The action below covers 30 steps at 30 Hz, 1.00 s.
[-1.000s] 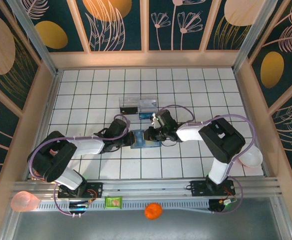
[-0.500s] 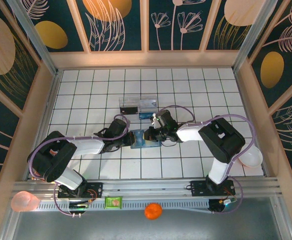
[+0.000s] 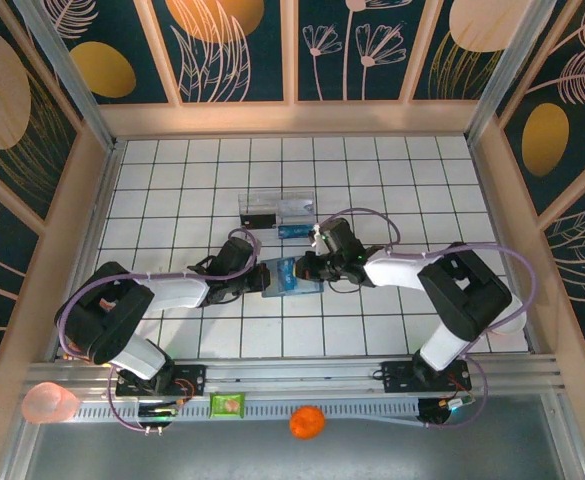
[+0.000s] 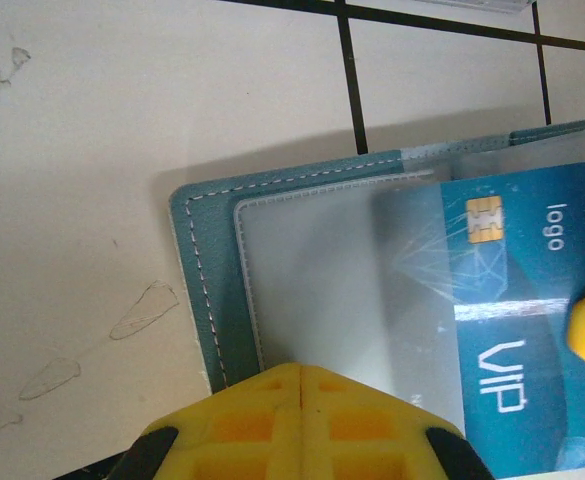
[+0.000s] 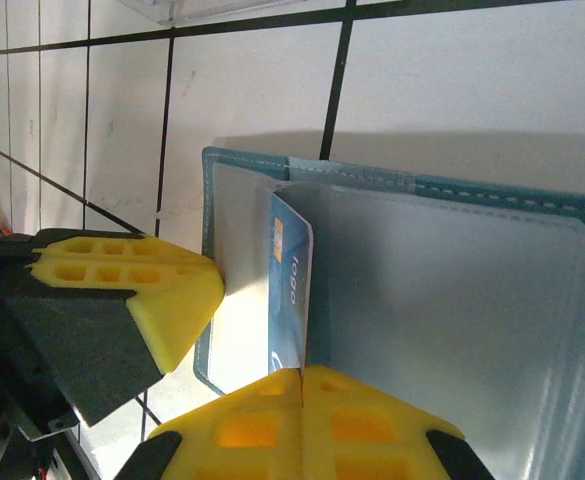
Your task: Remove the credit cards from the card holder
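The card holder (image 3: 310,286) lies open on the tiles, a teal wallet (image 4: 207,270) with clear sleeves (image 5: 492,190). My left gripper (image 4: 300,368) is shut, its joined yellow tips pressed on the holder's left panel (image 3: 260,277). A blue credit card (image 4: 522,300) marked "VIP" and "logo" sticks partly out of a sleeve. My right gripper (image 5: 302,372) is shut on this card's edge (image 5: 290,280), which tilts up from the holder (image 3: 286,272). Both grippers meet over the holder, the right gripper (image 3: 304,268) from the right.
A clear plastic tray (image 3: 277,208) stands one tile behind the holder, with another blue card (image 3: 294,231) lying in it. On the near rail sit a pink cup (image 3: 50,403), a green packet (image 3: 228,404) and an orange ball (image 3: 307,422).
The right gripper has closed on the blue card and drawn slightly right, its elbow swinging right. The card now stands more out of the sleeve. The left gripper has stayed put.
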Each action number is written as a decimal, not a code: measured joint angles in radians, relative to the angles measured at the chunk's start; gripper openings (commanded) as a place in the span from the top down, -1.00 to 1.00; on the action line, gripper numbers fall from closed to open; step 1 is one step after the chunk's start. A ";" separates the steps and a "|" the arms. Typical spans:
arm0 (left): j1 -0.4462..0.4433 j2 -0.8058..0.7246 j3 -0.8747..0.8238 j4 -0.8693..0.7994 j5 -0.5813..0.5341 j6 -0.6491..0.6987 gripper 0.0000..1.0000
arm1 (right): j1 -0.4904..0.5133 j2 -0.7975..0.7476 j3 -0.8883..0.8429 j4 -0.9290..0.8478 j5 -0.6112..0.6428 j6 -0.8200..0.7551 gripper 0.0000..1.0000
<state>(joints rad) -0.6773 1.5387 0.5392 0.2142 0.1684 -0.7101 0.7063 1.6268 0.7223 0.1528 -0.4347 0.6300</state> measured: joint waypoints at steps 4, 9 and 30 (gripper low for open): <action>0.004 0.003 0.000 0.003 0.007 0.001 1.00 | -0.011 -0.037 0.000 -0.061 0.018 -0.042 1.00; 0.005 0.003 0.002 0.001 0.010 0.004 1.00 | -0.016 -0.106 0.008 -0.155 0.045 -0.158 1.00; 0.016 -0.171 0.065 -0.121 0.058 0.034 -0.96 | 0.064 -0.098 0.583 -0.632 0.380 -1.007 1.00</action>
<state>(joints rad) -0.6609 1.3682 0.6041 0.0933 0.2268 -0.6758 0.7704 1.5288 1.3048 -0.4793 -0.0551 -0.3767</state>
